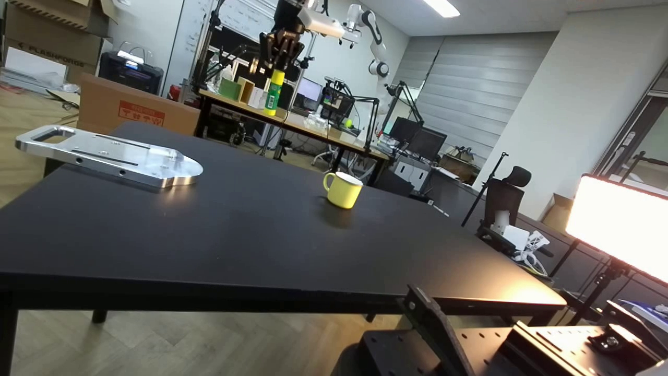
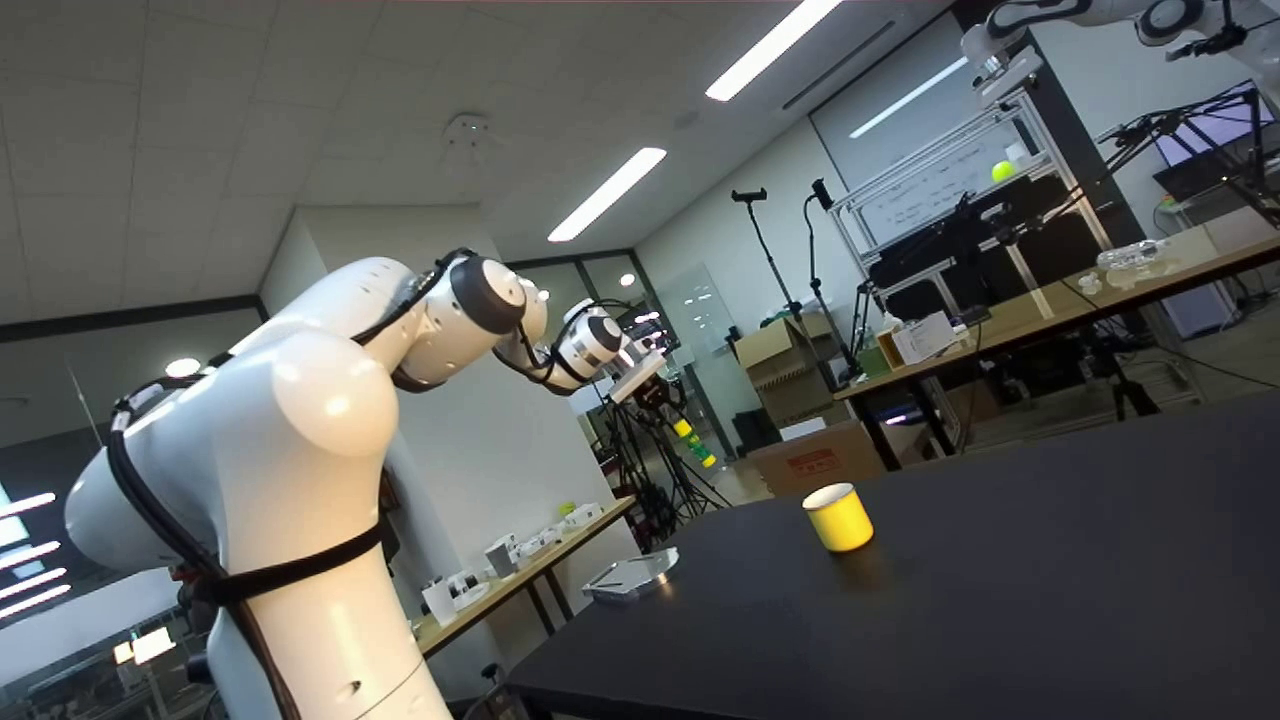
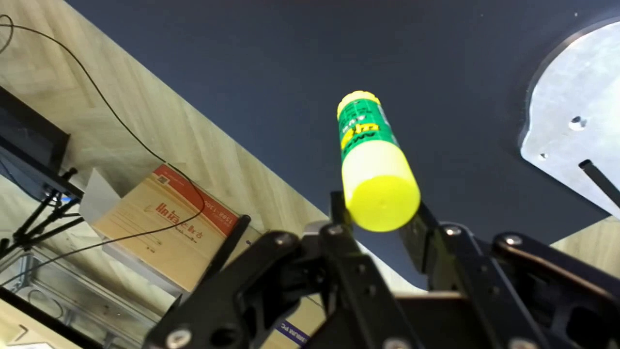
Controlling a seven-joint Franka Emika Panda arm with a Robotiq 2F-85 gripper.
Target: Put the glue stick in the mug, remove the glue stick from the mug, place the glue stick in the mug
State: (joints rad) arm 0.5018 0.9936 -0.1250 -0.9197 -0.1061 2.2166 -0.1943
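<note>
The glue stick [image 1: 274, 94], green-labelled with yellow ends, hangs nearly upright in the air in an exterior view. Above it, my gripper [image 1: 281, 58] is shut on its upper end. In the wrist view the yellow end of the glue stick [image 3: 380, 194] sits between the two black fingers of my gripper [image 3: 379, 211], with its label pointing away toward the tabletop. A small yellow mug [image 1: 344, 192] stands upright on the black table [image 1: 235, 235], its handle visible in that view. The mug [image 2: 842, 520] is well apart from the gripper; its inside is partly visible, and it is outside the wrist view.
A silver metal plate [image 1: 120, 156] with a handle slot lies on the table's far left part. In the wrist view the rounded end of this plate [image 3: 581, 111] shows at the right. A cardboard box [image 1: 135, 107] stands beyond the table edge. A bright light panel [image 1: 621, 224] is off to the side.
</note>
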